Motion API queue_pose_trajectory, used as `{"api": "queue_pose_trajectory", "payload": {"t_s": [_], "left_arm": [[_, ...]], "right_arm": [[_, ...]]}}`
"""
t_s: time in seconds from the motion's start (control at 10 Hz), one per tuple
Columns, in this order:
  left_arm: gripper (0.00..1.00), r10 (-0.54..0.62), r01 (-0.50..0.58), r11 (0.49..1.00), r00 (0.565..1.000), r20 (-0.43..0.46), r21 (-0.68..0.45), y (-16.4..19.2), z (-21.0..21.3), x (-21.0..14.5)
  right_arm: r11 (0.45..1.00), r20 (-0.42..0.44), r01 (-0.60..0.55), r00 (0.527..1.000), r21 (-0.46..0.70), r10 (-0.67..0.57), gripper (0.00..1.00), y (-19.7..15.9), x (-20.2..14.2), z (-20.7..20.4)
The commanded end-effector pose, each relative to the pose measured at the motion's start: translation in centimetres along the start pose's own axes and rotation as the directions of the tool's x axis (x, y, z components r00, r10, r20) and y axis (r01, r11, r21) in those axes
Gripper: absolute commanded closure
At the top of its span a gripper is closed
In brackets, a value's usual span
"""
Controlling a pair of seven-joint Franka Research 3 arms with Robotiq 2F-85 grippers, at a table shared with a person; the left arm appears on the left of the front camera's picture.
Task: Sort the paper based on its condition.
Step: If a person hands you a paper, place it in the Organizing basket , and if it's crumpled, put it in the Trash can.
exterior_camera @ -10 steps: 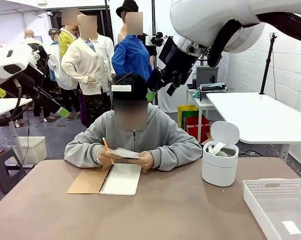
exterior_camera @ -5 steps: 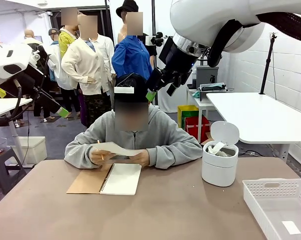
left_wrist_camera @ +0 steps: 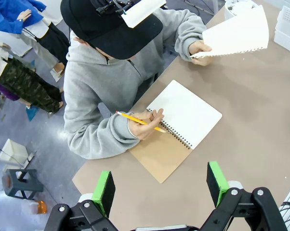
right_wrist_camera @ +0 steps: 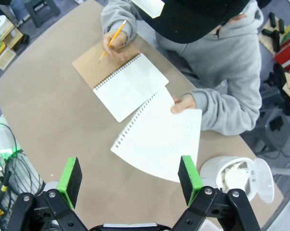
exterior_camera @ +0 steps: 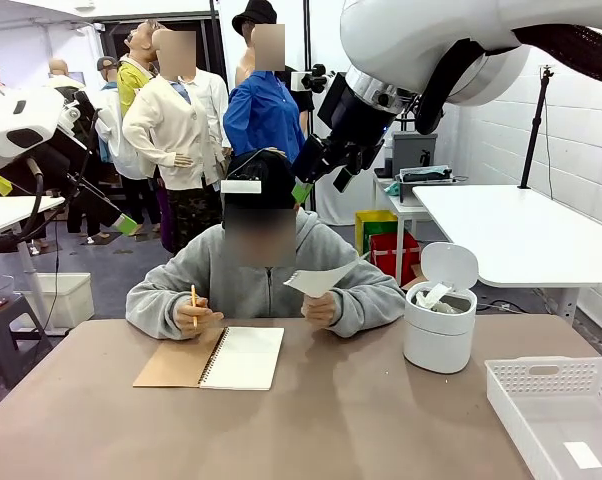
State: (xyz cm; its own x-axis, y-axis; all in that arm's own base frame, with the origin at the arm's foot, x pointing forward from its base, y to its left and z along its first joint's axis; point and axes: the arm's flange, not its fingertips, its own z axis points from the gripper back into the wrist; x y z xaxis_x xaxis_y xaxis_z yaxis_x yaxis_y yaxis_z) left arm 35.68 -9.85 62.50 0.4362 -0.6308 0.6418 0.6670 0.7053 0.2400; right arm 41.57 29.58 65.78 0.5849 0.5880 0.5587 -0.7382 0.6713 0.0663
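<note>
Green pads (right_wrist_camera: 70, 180) of the right gripper (right_wrist_camera: 129, 179) stand wide apart with nothing between them. It hangs high over the table (right_wrist_camera: 48, 110), looking down at a slant. The left gripper (left_wrist_camera: 159, 178) is likewise spread wide and empty, above the near edge of the table.

Directly below the right gripper is the task's item: one flat white sheet (right_wrist_camera: 159, 139). It is pinched at its far corner by the person's hand (right_wrist_camera: 183, 103) and held up clear of the table, over toward the bin. One edge carries a row of torn spiral holes. No creases are visible, so it grades as smooth.

Handling assessment: very light, limp, easily creased. A pinch across a free edge, well apart from the person's fingers, looks the soundest hold. A hard or twisting grip would likely crumple it and spoil its grade.

The person's other hand (left_wrist_camera: 145, 122) holds a yellow pencil (left_wrist_camera: 140, 121) and rests on an open spiral notebook (left_wrist_camera: 183, 115) lying flat on the table.

Containers: a round white bin (exterior_camera: 439, 340), lid (exterior_camera: 451, 265) tipped up, holds crumpled paper (exterior_camera: 436, 297). A white slotted basket (exterior_camera: 511, 400) at the table's right corner holds one small flat white piece (exterior_camera: 582, 455); whether that is paper or a label cannot be told.
</note>
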Motion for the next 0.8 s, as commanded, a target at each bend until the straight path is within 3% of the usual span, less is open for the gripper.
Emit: {"api": "queue_pose_trajectory", "payload": {"t_s": [0.0,0.7], "left_arm": [[0.0,0.002,-0.002,1.0,1.0,0.0,0.001,0.12,0.01,-0.07],[0.0,0.002,-0.002,1.0,1.0,0.0,0.001,0.12,0.01,-0.07]], "right_arm": [[1.0,0.006,0.01,1.0,-0.001,-0.01,0.0,-0.02,0.03,0.11],[1.0,0.006,0.01,1.0,-0.001,-0.01,0.0,-0.02,0.03,0.11]]}}
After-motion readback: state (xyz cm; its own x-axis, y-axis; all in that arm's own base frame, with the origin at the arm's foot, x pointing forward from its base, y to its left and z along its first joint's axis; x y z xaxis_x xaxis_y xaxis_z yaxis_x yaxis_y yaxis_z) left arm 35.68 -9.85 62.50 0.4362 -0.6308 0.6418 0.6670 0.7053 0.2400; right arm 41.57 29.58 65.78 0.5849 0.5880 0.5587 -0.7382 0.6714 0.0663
